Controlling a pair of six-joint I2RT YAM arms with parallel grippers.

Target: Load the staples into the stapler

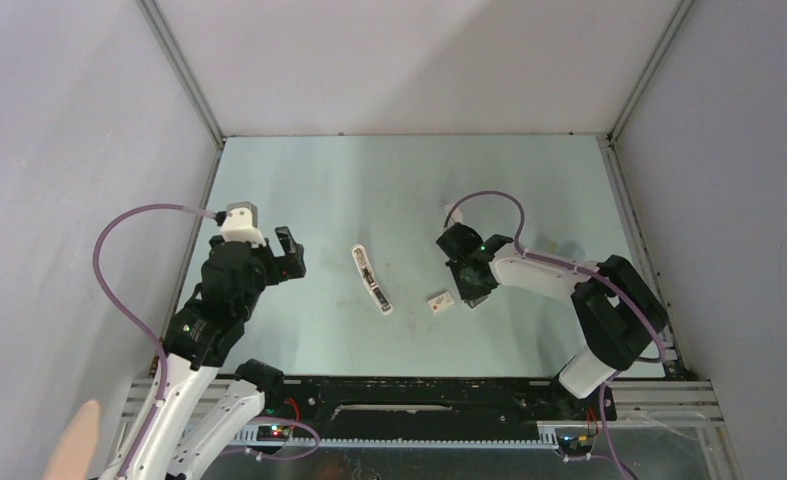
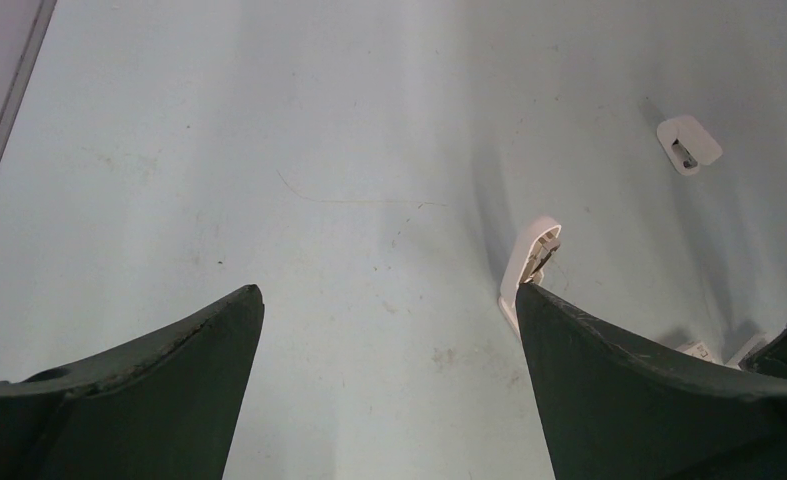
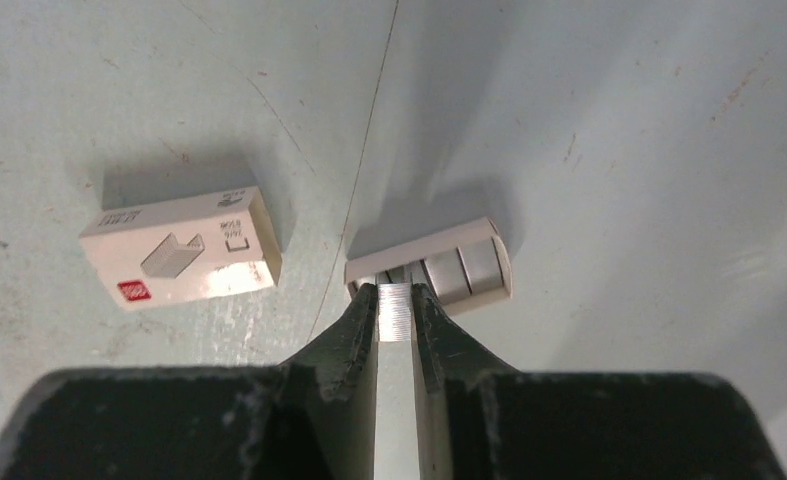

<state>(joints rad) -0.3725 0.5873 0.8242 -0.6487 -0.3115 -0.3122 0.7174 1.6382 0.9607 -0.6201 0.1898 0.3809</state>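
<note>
The white stapler (image 1: 371, 279) lies on the table between the arms, and its end also shows in the left wrist view (image 2: 529, 262). The white staple box with red print (image 3: 179, 250) lies left of its grey tray of staples (image 3: 449, 268). In the top view the box (image 1: 440, 299) sits next to my right gripper (image 1: 469, 285). My right gripper (image 3: 396, 303) is shut on a silver strip of staples (image 3: 396, 315) at the tray's left end. My left gripper (image 1: 289, 255) is open and empty, left of the stapler and above bare table (image 2: 387, 300).
A small white flat piece with a slot (image 2: 688, 143) lies beyond the stapler in the left wrist view. Grey walls enclose the pale green table (image 1: 409, 180) on three sides. A metal rail (image 1: 419, 385) runs along the near edge.
</note>
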